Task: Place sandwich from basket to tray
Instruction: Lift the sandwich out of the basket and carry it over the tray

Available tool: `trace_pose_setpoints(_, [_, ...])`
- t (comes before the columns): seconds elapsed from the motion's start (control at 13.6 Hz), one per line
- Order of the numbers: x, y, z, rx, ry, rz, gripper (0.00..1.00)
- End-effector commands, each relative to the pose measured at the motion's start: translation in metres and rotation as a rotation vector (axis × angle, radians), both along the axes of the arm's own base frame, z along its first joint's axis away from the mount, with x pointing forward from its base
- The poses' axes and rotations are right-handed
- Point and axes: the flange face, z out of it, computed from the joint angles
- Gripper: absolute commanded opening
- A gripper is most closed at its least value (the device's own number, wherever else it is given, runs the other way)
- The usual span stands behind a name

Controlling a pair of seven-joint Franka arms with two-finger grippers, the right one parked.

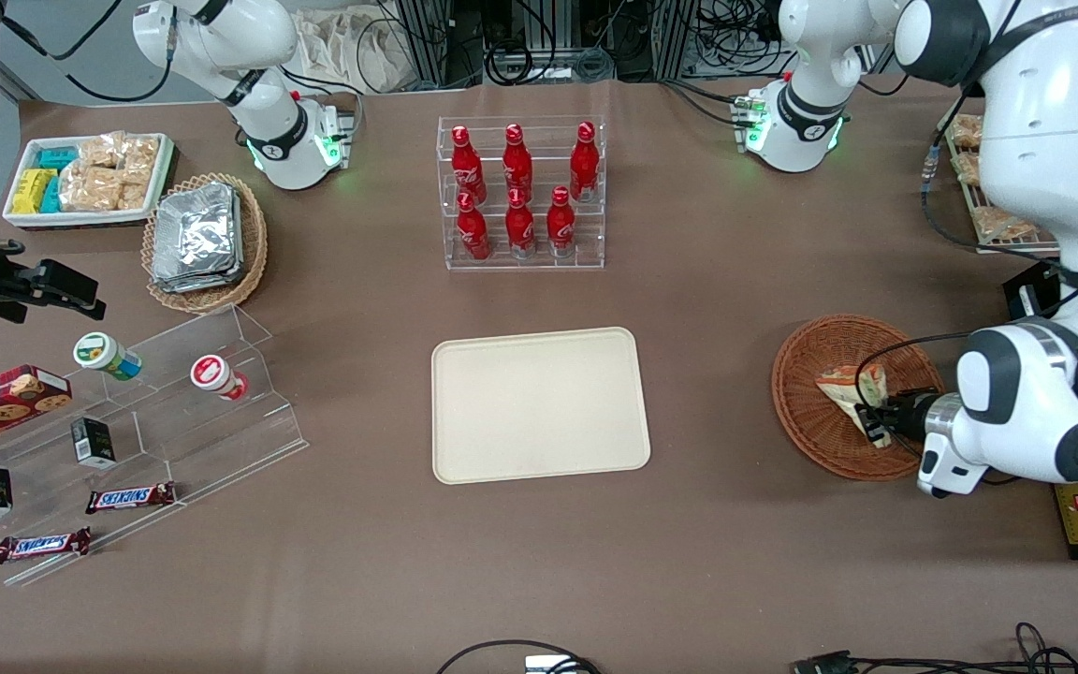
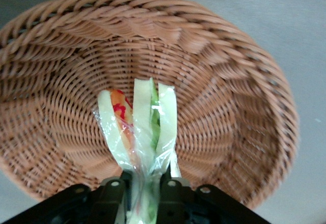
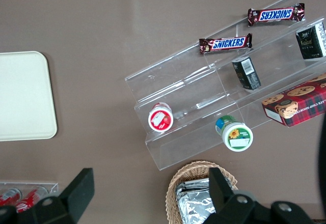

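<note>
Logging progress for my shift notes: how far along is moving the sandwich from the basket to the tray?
Early stage. Done: the gripper has reached into the basket and its fingers are shut on the sandwich, as the left wrist view shows. In hand: the grasp; the sandwich is still inside the basket. Left: lift it out, carry it to the tray, which holds nothing yet, and release.

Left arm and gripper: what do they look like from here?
The left arm has glossy white shells, dark grey joint bands and thin black cables along it. Its base ring glows green. The gripper, over the basket, has black fingers on a black body.
</note>
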Motion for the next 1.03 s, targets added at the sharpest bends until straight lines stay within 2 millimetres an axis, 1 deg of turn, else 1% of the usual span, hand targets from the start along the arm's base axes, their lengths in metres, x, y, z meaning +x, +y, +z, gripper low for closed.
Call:
trace_pose_setpoints(0.0, [-0.005, -0.015, 0.058, -0.016, -0.037, -0.012, 0.13])
trace_pose_setpoints(0.15, [-0.005, -0.040, 0.087, -0.037, -0.079, -0.057, 0.13])
trace_pose_setpoints(0.29, [-0.004, -0.070, 0.108, -0.059, -0.116, -0.115, 0.13])
trace_pose_setpoints(0.37, [-0.003, -0.091, 0.112, -0.074, -0.129, -0.145, 0.13])
trace_pose_setpoints(0.59, [-0.002, -0.144, 0.119, -0.111, -0.180, -0.214, 0.14])
trace_pose_setpoints(0.66, [-0.003, -0.165, 0.118, -0.117, -0.196, -0.240, 0.14])
trace_pose_setpoints(0.74, [-0.006, -0.192, 0.117, -0.119, -0.211, -0.272, 0.14])
trace_pose_setpoints(0.81, [-0.006, -0.214, 0.115, -0.123, -0.226, -0.299, 0.14])
trace_pose_setpoints(0.88, [-0.004, -0.229, 0.112, -0.125, -0.231, -0.299, 0.14])
trace_pose_setpoints(0.96, [-0.004, -0.247, 0.107, -0.121, -0.226, -0.302, 0.14])
